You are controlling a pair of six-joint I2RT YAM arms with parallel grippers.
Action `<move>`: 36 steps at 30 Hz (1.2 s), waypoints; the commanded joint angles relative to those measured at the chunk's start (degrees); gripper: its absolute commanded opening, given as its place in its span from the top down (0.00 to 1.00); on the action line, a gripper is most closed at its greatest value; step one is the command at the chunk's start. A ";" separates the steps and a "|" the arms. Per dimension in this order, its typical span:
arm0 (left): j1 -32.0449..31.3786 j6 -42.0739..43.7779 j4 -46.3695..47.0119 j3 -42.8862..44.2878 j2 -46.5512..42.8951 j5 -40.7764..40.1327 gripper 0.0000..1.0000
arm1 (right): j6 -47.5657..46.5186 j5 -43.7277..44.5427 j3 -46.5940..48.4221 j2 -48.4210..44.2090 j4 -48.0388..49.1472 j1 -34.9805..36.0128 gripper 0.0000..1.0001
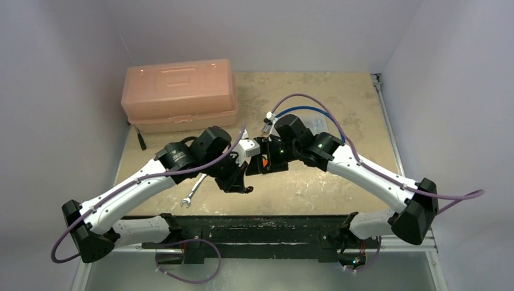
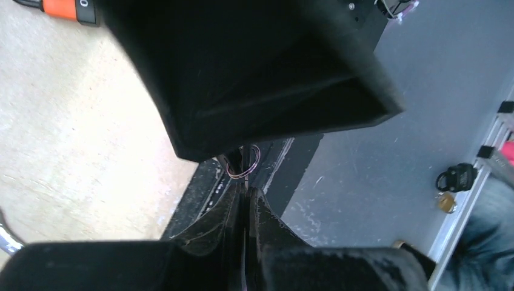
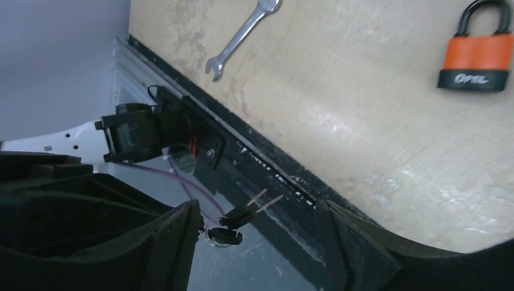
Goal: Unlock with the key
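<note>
- the left claw (image 2: pixel 243 203) is clenched, its two fingers pressed tip to tip on the keys (image 3: pixel 239 217). in its own view a thin wire ring pokes out just past the tips.
- the keys are a small bunch with black heads on a ring. they hang in the air over the near edge of the table (image 1: pixel 339 97), with two thin blades slanting up and to the right.
- the right claw (image 3: pixel 257 209) is released, with its fingers (image 3: pixel 351 242) spread wide. in its own view the keys show in the gap, close beside its left finger. whether they touch that finger i cannot tell.
- the padlock (image 3: pixel 476 57) has an orange body, a black base band and a black shackle. it lies flat on the table, apart from both claws and from the keys.
- seen from above, the two arms meet over the middle of the table with their claws close together.
- a wrench (image 3: pixel 242 33) lies on the table near the left arm, well apart from the padlock.
- a pink toolbox (image 1: pixel 179 94) sits shut at the far left corner of the table. a small black-handled tool (image 1: pixel 141 140) lies just in front of it.
- a black rail (image 3: pixel 267 176) runs along the near table edge.
- off the table, the left wrist view shows a black padlock (image 2: pixel 457 177) and a small brass one (image 2: pixel 447 202) lying side by side on a grey surface.
</note>
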 commanded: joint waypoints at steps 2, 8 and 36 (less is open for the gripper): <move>-1.14 8.81 -0.86 3.98 0.98 -1.17 1.00 | 7.00 -15.39 -1.93 0.80 3.79 -0.76 0.25; -3.07 11.38 -1.45 5.92 2.97 -3.66 1.00 | 8.14 -21.69 -6.61 3.98 8.50 -0.78 0.34; -7.40 13.42 -2.69 7.43 6.24 -6.36 1.00 | 3.40 -26.84 -9.86 9.08 6.24 0.36 0.77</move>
